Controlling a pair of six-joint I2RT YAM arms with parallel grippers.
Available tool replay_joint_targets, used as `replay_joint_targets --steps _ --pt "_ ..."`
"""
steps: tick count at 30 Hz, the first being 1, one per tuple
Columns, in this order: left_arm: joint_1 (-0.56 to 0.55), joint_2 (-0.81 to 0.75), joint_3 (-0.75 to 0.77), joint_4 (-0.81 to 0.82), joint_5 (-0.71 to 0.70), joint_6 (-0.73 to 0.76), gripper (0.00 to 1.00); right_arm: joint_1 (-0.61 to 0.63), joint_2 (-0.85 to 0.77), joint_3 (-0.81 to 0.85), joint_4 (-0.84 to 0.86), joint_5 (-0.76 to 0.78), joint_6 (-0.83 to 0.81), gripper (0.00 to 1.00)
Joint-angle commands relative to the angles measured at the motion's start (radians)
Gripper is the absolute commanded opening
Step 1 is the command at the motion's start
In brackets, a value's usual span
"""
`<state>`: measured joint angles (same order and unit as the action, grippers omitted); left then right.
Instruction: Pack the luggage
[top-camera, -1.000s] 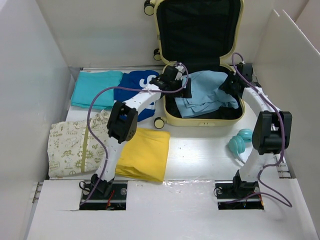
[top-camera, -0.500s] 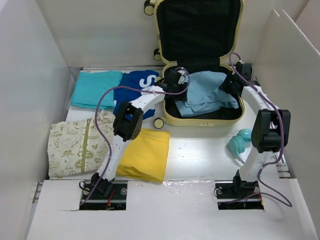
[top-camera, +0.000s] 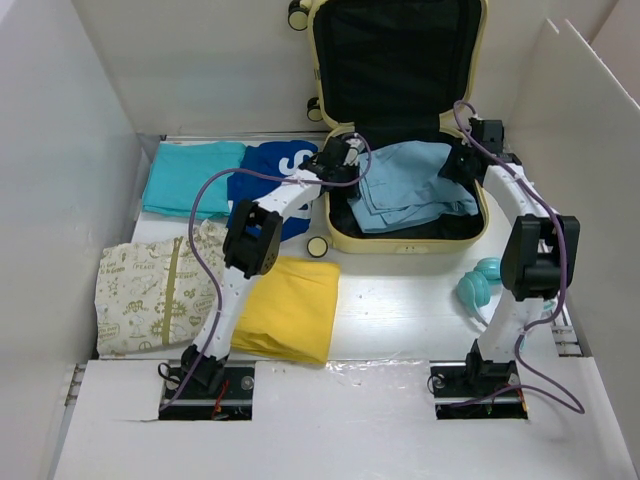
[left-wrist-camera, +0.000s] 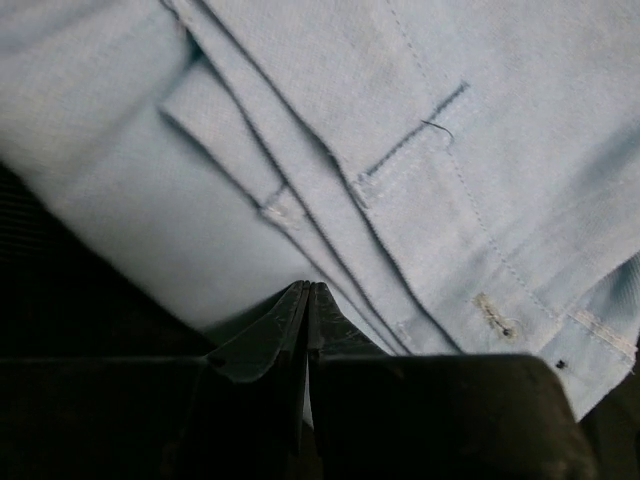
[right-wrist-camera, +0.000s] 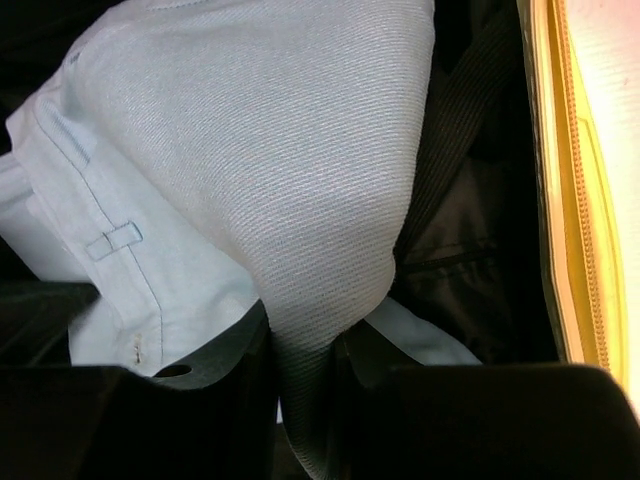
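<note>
Luggage (top-camera: 405, 243) is laid open at far centre, with the light blue garment (top-camera: 410, 185) inside. A fold of it is pinched in the partly closed right gripper (right-wrist-camera: 305, 350). Left gripper (left-wrist-camera: 307, 300) is shut tight at the garment's edge. Blue shirt (top-camera: 270, 170) and yellow garment (top-camera: 290, 305) are laid left of the case, teal headphones (top-camera: 480, 280) right.

Pale yellow hard-shell luggage (top-camera: 405, 243), rounded square in outline. Lies open at the far middle of the table (top-camera: 400, 300), base half flat, lid (top-camera: 400, 60) standing upright behind it. Shows black fabric lining in both halves. Holds a rumpled light blue garment (top-camera: 410, 185) in the base half, spread over most of its floor. Carries small black-and-cream wheels (top-camera: 318, 245) along the left side, one by the near corner, others up by the lid.
</note>
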<state>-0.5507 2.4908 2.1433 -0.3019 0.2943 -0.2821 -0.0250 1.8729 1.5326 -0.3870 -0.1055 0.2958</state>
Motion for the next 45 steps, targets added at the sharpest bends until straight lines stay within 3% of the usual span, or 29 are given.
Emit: replay_joint_targets --steps 1,5,6,8,9,10,11,13,14,19,23,29,32,34,38,44,45 --pt "0.031 -0.085 0.004 0.027 -0.056 0.078 0.0 -0.006 0.009 0.113 -0.059 -0.023 -0.089 0.0" --pt "0.031 -0.118 0.006 0.027 -0.087 0.171 0.0 0.004 0.02 0.133 -0.072 -0.033 -0.098 0.0" --pt "0.031 -0.118 0.006 0.027 -0.037 0.217 0.0 0.004 0.029 0.133 -0.063 -0.045 -0.098 0.0" --pt "-0.009 -0.129 0.015 0.031 0.034 0.476 0.0 0.014 0.04 0.133 -0.062 -0.065 -0.089 0.0" --pt "-0.031 -0.141 0.015 0.021 0.043 0.57 0.08 0.014 0.049 0.133 -0.062 -0.065 -0.089 0.0" --pt "-0.052 -0.161 -0.002 0.0 0.058 0.675 0.29 0.014 0.049 0.133 -0.062 -0.065 -0.089 0.0" --pt "-0.084 -0.17 -0.028 -0.018 0.072 0.889 0.38 0.023 0.049 0.133 -0.062 -0.065 -0.089 0.0" --pt "-0.095 -0.17 -0.028 -0.081 0.115 1.036 0.56 0.023 0.058 0.133 -0.062 -0.077 -0.089 0.0" --pt "-0.095 -0.17 -0.008 -0.094 0.137 1.072 0.7 0.023 0.058 0.133 -0.062 -0.088 -0.089 0.0" --pt "-0.086 -0.179 0.027 -0.227 0.299 1.339 0.95 0.023 0.058 0.124 -0.053 -0.098 -0.089 0.0" --pt "-0.117 -0.179 0.027 -0.278 0.387 1.403 1.0 0.023 0.068 0.124 -0.053 -0.108 -0.089 0.0" --pt "-0.127 -0.135 -0.032 -0.218 0.33 1.342 1.0 0.023 0.068 0.124 -0.053 -0.099 -0.118 0.0" --pt "-0.127 -0.125 -0.071 -0.089 0.261 1.282 1.0 0.023 0.058 0.115 -0.062 -0.099 -0.118 0.0" --pt "-0.136 -0.115 -0.071 -0.078 0.261 1.272 0.96 0.023 0.058 0.115 -0.062 -0.099 -0.118 0.0" --pt "-0.137 -0.106 -0.115 -0.092 0.272 1.296 0.72 0.023 0.058 0.115 -0.072 -0.099 -0.118 0.0" --pt "-0.137 -0.115 -0.135 -0.092 0.236 1.296 0.0 0.023 0.058 0.115 -0.072 -0.099 -0.118 0.0" --pt "-0.137 -0.115 -0.135 -0.092 0.226 1.296 0.0 0.023 0.058 0.115 -0.072 -0.099 -0.118 0.0"
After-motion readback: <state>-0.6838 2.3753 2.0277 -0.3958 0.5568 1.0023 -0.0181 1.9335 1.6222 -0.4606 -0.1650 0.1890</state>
